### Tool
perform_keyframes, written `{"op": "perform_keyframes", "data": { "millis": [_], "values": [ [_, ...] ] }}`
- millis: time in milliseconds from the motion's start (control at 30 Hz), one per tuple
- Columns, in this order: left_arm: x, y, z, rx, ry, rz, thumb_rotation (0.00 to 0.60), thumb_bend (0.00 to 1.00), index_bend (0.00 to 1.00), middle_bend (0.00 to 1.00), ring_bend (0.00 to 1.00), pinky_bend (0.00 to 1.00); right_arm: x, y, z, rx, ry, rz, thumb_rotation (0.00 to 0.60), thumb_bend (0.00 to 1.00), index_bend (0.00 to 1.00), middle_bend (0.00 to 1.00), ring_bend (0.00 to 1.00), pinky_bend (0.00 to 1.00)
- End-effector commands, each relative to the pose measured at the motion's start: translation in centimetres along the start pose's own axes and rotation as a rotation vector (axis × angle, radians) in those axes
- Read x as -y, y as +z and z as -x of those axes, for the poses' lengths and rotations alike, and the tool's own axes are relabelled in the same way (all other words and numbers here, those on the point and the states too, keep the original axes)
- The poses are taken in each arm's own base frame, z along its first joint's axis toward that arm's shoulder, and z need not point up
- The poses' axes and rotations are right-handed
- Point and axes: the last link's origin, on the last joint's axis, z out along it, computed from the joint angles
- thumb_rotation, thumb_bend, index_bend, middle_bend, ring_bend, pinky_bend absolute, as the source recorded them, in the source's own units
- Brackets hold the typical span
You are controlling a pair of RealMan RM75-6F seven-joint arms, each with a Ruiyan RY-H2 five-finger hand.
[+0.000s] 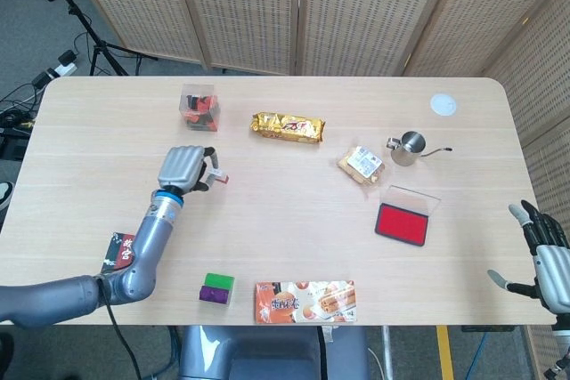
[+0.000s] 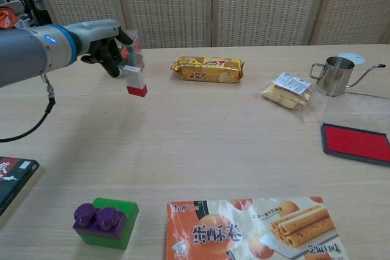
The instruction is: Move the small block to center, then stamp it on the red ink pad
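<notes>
My left hand (image 1: pixel 185 167) (image 2: pixel 108 43) holds the small block (image 1: pixel 217 178) (image 2: pixel 136 80), a white stamp with a red base, pinched at its top and lifted above the table left of center. The red ink pad (image 1: pixel 403 222) (image 2: pixel 356 141) lies open in its dark tray at the right, with its clear lid standing up behind it. My right hand (image 1: pixel 545 255) hangs off the table's right edge with its fingers apart and nothing in it; the chest view does not show it.
A clear box of red and black pieces (image 1: pixel 199 107) and a gold snack pack (image 1: pixel 287 126) sit at the back. A wrapped biscuit (image 1: pixel 362 165) and steel pitcher (image 1: pixel 410 147) are near the pad. A green-purple brick (image 1: pixel 216 288), orange cookie box (image 1: pixel 305 301) and book (image 1: pixel 125 260) line the front.
</notes>
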Motion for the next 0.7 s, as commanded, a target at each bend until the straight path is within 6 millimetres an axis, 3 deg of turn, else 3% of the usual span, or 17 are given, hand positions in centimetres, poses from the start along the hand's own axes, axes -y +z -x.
{"op": "perform_keyframes", "data": {
  "millis": [33, 267, 700],
  "values": [
    [-4.7, 1.2, 0.6, 0.016, -0.017, 0.021, 0.600, 0.44, 0.63, 0.95, 0.97, 0.95, -0.3, 0.2, -0.1, -0.001, 0.002, 0.013, 0.600, 0.00, 0.01, 0.00, 0.00, 0.00],
    [-7.8, 2.9, 2.5, 0.053, 0.009, 0.012, 0.600, 0.44, 0.63, 0.95, 0.97, 0.95, -1.0, 0.7, -0.4, -0.005, 0.015, 0.038, 0.600, 0.00, 0.01, 0.00, 0.00, 0.00],
    [-10.2, 4.3, 5.1, 0.074, 0.055, 0.020, 0.600, 0.45, 0.63, 0.95, 0.97, 0.95, -2.0, 1.3, -0.6, 0.009, 0.044, 0.073, 0.600, 0.00, 0.01, 0.00, 0.00, 0.00]
  ]
}}
